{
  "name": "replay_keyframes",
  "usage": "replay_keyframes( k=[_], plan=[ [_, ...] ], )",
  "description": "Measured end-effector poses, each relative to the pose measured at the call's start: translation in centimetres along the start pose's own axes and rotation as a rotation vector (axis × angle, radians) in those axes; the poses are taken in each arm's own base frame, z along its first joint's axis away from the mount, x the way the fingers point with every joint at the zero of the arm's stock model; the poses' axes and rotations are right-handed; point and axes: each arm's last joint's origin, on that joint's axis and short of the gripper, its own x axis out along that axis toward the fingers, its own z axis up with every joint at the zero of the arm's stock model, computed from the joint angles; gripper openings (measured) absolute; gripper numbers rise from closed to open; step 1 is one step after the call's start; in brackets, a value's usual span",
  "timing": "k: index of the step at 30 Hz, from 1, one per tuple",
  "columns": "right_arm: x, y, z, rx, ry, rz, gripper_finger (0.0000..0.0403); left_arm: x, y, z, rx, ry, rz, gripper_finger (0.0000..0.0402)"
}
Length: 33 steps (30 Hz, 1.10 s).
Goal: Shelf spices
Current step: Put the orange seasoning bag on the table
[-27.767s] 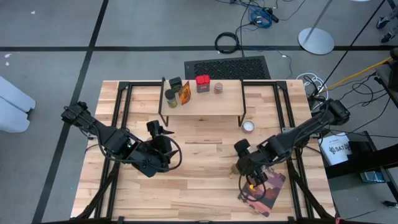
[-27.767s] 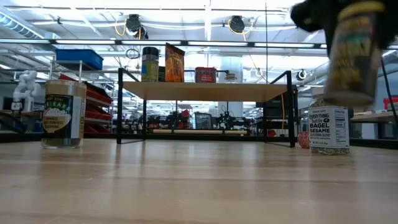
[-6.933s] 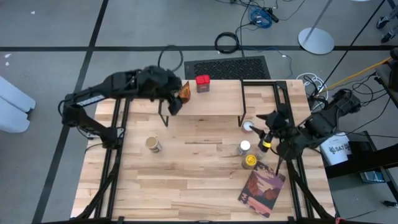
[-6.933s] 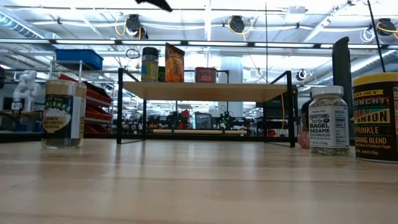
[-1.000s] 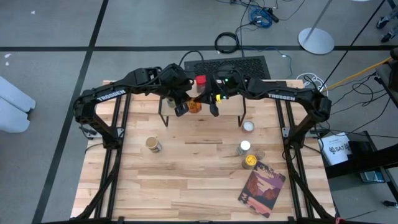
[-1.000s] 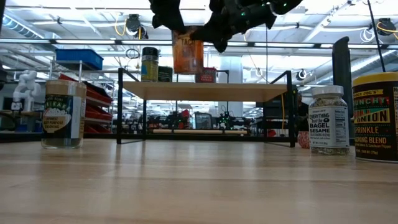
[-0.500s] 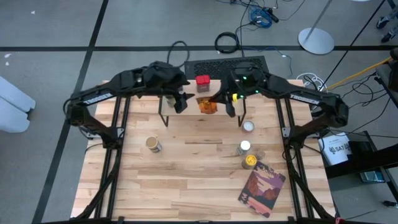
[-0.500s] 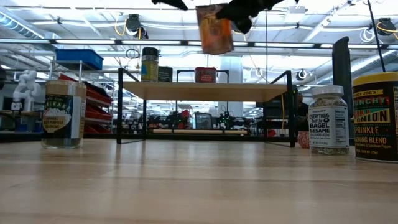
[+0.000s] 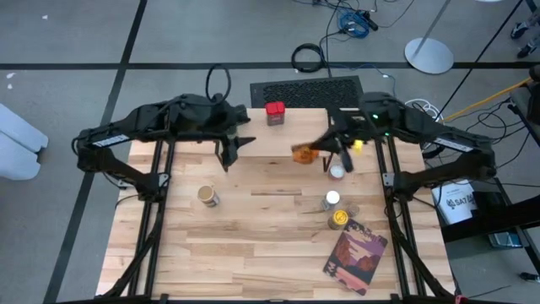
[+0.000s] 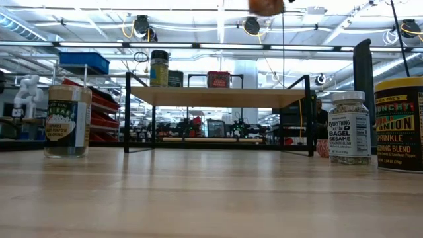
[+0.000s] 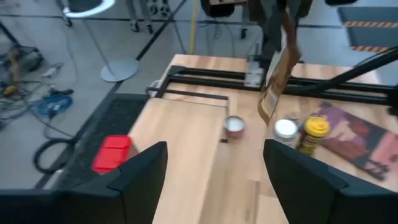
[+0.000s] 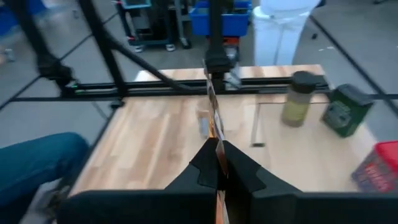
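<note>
The table point(image 9: 253, 245) carried the shelf point(image 9: 278, 145) along its far edge. The left arm reached over the shelf's left end, its gripper point(image 9: 239, 140) spread wide and empty, as the left wrist view confirmed point(image 11: 214, 180). The right arm came in over the shelf's right end, and its gripper point(image 9: 325, 145) was clamped on a flat orange packet point(image 9: 302, 154), held in the air above the shelf's right half; the right wrist view showed the packet point(image 12: 214, 134) edge-on between the closed fingers point(image 12: 205, 168).

On the shelf stood a red tin point(image 9: 274, 112), and, in the low view, a green jar point(image 10: 158, 68) and a dark tin point(image 10: 175, 79) beside it.

A book point(image 9: 355, 259) lay at the table's near right. Near it stood a yellow-lidded jar point(image 9: 338, 219) and a white-lidded jar point(image 9: 332, 199), with a small white-topped tin point(image 9: 337, 172) by the shelf's right leg. A tan-lidded jar point(image 9: 207, 196) stood well apart on the left.
</note>
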Motion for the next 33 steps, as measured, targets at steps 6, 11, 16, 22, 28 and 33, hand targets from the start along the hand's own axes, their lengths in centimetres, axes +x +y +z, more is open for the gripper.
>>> replay_keyframes(
  k=[6,11,16,22,28,33],
  plan=[
    [-2.6,2.9,-0.8,0.065,0.047,0.05,0.0,-0.3,-1.7,-0.2,-0.016,0.011,-0.06,0.0277],
    [-4.2,4.6,-2.0,0.118,0.138,-0.017,0.0,-0.6,-2.8,-0.2,-0.022,0.008,-0.074,0.0277],
    [-5.4,5.7,-3.4,0.212,0.222,-0.163,0.0,-0.8,-3.6,-0.3,-0.051,0.009,-0.078,0.0277],
    [-6.1,6.9,-4.5,0.289,0.226,-0.253,0.0,-0.5,-4.4,-0.4,-0.035,0.02,-0.092,0.0277],
    [-5.9,8.1,-7.3,0.355,0.276,-0.224,0.0,0.3,-5.5,-0.7,-0.01,0.051,-0.102,0.0277],
    [-6.3,8.6,-10.3,0.393,0.243,-0.254,0.0,0.8,-6.5,-0.9,0.008,0.067,-0.123,0.0277]
  ],
)
